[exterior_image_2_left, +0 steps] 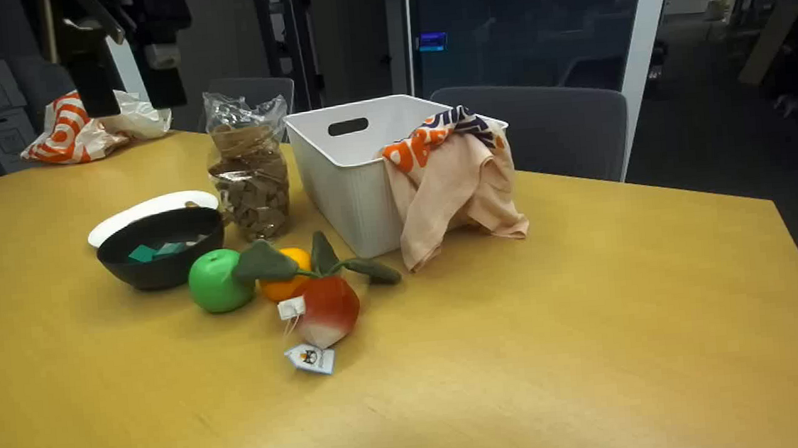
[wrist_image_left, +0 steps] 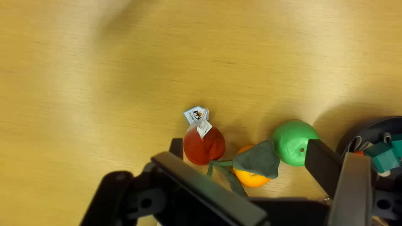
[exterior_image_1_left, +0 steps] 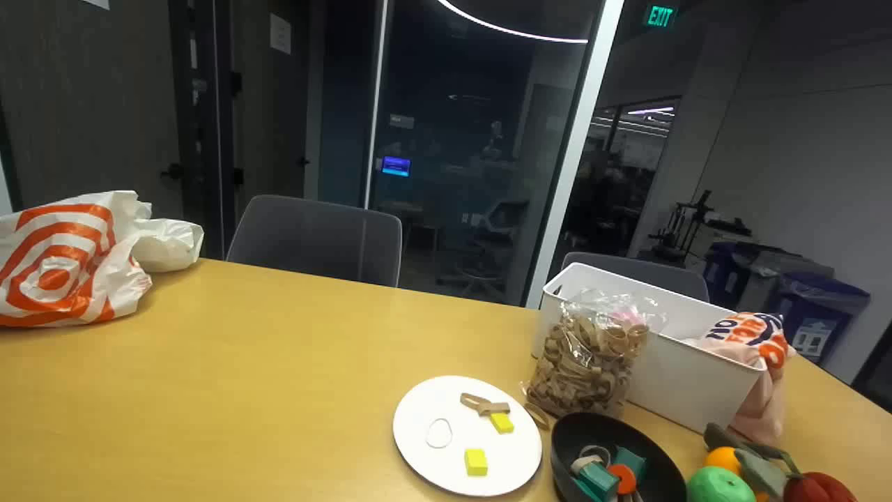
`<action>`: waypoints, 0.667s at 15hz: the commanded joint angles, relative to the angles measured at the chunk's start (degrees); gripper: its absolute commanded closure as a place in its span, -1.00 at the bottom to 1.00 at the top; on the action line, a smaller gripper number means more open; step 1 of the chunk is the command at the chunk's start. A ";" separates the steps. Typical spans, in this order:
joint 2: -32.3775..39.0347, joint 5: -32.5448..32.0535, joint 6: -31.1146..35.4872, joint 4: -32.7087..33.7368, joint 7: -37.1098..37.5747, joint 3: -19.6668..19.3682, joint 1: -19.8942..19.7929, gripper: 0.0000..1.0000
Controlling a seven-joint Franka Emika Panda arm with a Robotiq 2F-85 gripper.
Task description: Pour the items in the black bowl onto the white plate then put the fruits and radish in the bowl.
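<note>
The black bowl (exterior_image_1_left: 580, 431) holds teal blocks (exterior_image_1_left: 598, 480), an orange-red piece (exterior_image_1_left: 622, 479) and some bands. The white plate (exterior_image_1_left: 425, 404) beside it carries two yellow blocks (exterior_image_1_left: 476, 461), tan bands and a thin pale loop. The green apple (exterior_image_2_left: 218, 281), orange (exterior_image_2_left: 279, 289) and red radish (exterior_image_2_left: 331, 308) with dark leaves sit on the table beside the bowl. A radish leaf covers part of the orange (wrist_image_left: 251, 179). My gripper (exterior_image_2_left: 132, 102) is open and empty, high above the table. In the wrist view, the fruits and radish appear below and between its fingers (wrist_image_left: 247, 150).
A clear bag of brown bits (exterior_image_2_left: 254, 192) stands behind the bowl and plate. A white bin (exterior_image_2_left: 362, 209) with a peach cloth (exterior_image_2_left: 450, 191) over its edge stands beside the bag. A white-and-orange plastic bag (exterior_image_1_left: 70, 265) lies at the far end.
</note>
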 commanded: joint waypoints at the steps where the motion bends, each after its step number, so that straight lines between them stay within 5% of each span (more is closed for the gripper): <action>1: 0.02 -0.16 -0.10 0.30 0.20 -0.29 0.40 -1.00; 10: -0.47 2.75 2.88 -0.97 -1.12 -0.01 2.86 -1.00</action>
